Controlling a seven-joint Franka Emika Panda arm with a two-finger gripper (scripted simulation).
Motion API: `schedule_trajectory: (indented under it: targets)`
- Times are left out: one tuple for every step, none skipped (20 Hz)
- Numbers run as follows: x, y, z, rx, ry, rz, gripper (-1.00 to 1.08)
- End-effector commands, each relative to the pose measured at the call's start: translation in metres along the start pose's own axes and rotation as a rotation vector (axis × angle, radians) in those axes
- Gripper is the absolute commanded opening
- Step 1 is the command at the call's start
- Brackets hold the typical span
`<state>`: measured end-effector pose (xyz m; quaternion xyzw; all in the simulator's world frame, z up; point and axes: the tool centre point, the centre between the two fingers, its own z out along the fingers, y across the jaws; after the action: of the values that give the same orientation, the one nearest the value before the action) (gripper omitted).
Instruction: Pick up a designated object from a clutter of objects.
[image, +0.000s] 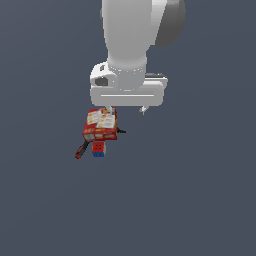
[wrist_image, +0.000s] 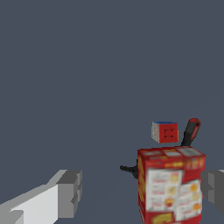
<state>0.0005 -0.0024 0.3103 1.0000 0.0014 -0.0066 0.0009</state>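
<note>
The end effector (image: 127, 109) hangs above the tabletop (image: 200, 190) with its two fingers spread wide and nothing between them. In the exterior view one fingertip (image: 110, 108) sits over the far edge of the box (image: 100, 126), while the other (image: 143, 110) is off to that view's right over bare surface. The wrist view shows the same: one grey finger (wrist_image: 70, 192) stands well clear of the box (wrist_image: 171, 186), and the other (wrist_image: 215, 190) is just beside it, whether touching cannot be told.

The cube (image: 99, 149) rests on the tabletop just beside the near side of the box, well apart from both fingers. Its top is red and its front face blue in a grid pattern. In the wrist view the cube (wrist_image: 165, 131) appears beyond the box, showing a red face and a pale one.

The screwdriver (image: 81, 149) lies at a slant close to the cube on the exterior view's left, its red-and-black handle pointing away from the box; its dark tip (image: 120, 131) pokes out on the other side of the box. The tabletop edges are out of view, so the clutter cannot be placed against them.
</note>
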Motion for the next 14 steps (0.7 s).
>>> schedule_trajectory:
  targets:
    - [0.000,0.000,0.000,0.000,0.000,0.000,1.00]
    - [0.000,-0.001,0.000,0.000,0.000,-0.001,1.00]
    - [0.000,-0.002,-0.001,0.001,0.001,-0.005,1.00]
    - [0.001,-0.005,-0.003,0.003,0.001,-0.012,1.00]
    - [0.001,-0.009,-0.005,0.005,0.002,-0.021,1.00]
    - [0.001,-0.014,-0.007,0.007,0.004,-0.033,1.00]
    - [0.002,-0.018,-0.009,0.009,0.005,-0.043,1.00]
    - [0.002,-0.021,-0.011,0.011,0.006,-0.050,1.00]
    - [0.002,-0.023,-0.011,0.012,0.006,-0.055,1.00]
    - [0.002,-0.024,-0.012,0.013,0.006,-0.057,1.00]
    - [0.002,-0.023,-0.011,0.012,0.006,-0.057,1.00]
    - [0.002,-0.023,-0.011,0.012,0.006,-0.055,1.00]
    - [0.002,-0.023,-0.012,0.012,0.006,-0.054,1.00]
    - [0.002,-0.023,-0.012,0.012,0.006,-0.054,1.00]
